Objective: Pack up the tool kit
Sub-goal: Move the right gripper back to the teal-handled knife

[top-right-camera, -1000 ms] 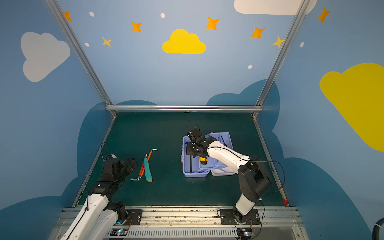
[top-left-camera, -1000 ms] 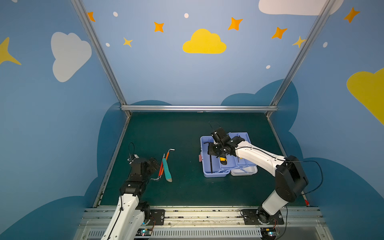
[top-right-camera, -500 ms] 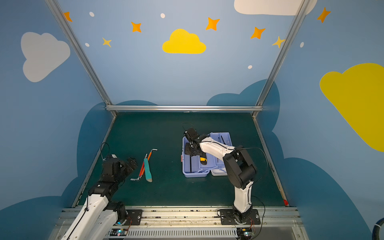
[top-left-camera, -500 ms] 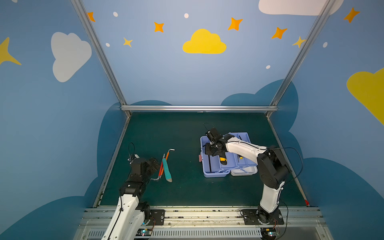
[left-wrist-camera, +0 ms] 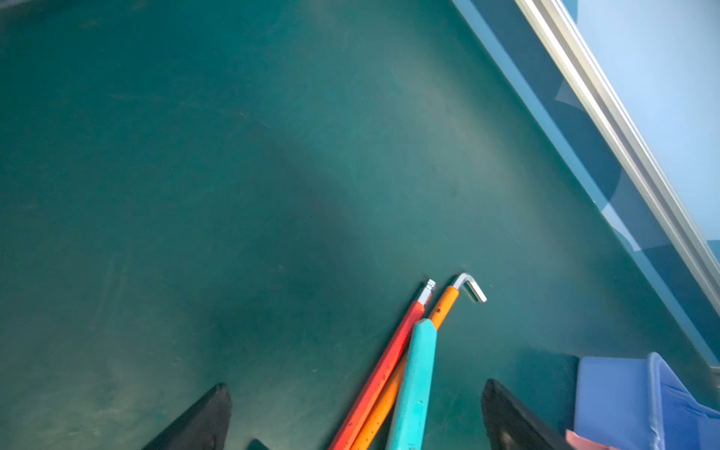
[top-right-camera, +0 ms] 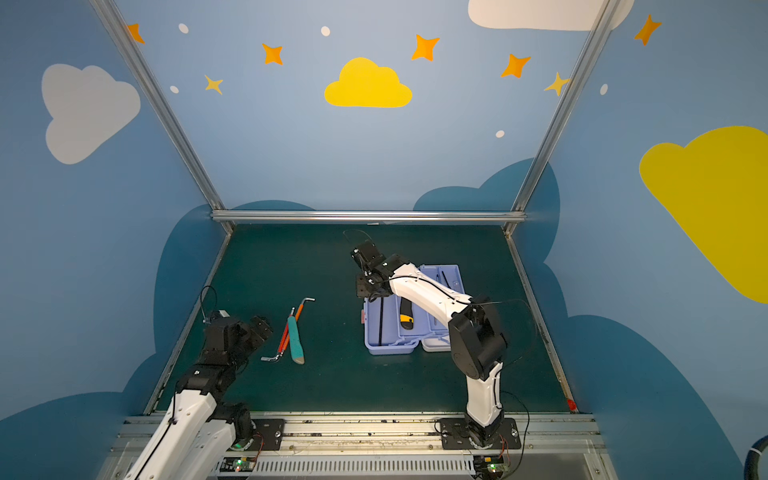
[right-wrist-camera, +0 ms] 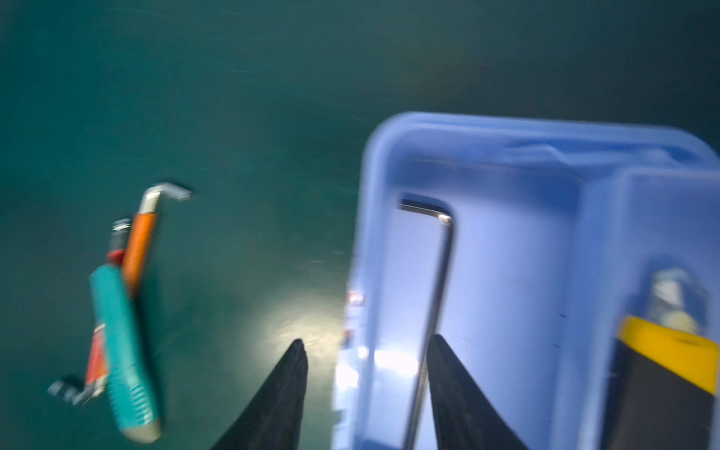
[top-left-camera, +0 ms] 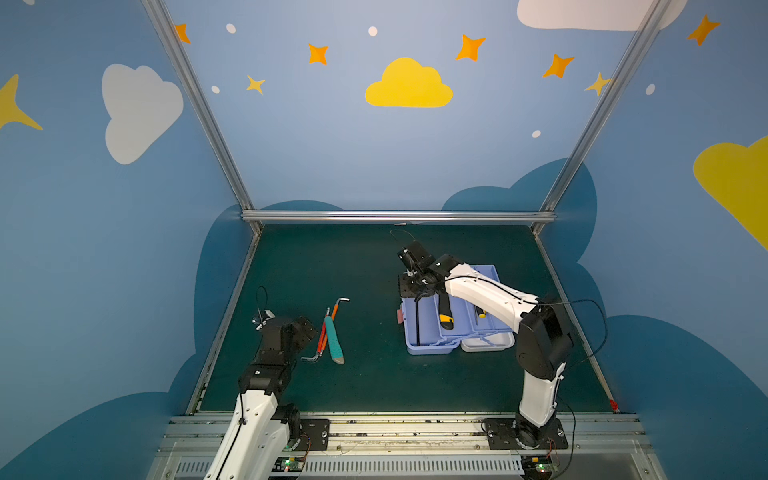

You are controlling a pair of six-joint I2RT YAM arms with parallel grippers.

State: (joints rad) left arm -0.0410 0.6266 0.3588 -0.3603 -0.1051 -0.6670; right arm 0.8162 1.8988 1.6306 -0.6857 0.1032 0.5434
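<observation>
Mat in dark green lies bare along its far edge and in a broad strip between the loose tools and the tool kit. The tool kit sits open right of centre, with its white lid at its near right side. The right gripper hangs over the kit's far left corner, fingers parted and gripping nothing. One finger is outside the left wall over the mat. The other is over the left compartment, beside the black hex key that lies along that wall. A black-and-yellow tool lies in the next tray. At left, the left gripper is spread wide and empty, just left of three tools that lie touching one another: the red hex key, orange hex key and teal handle. The left rail runs close behind it.
</observation>
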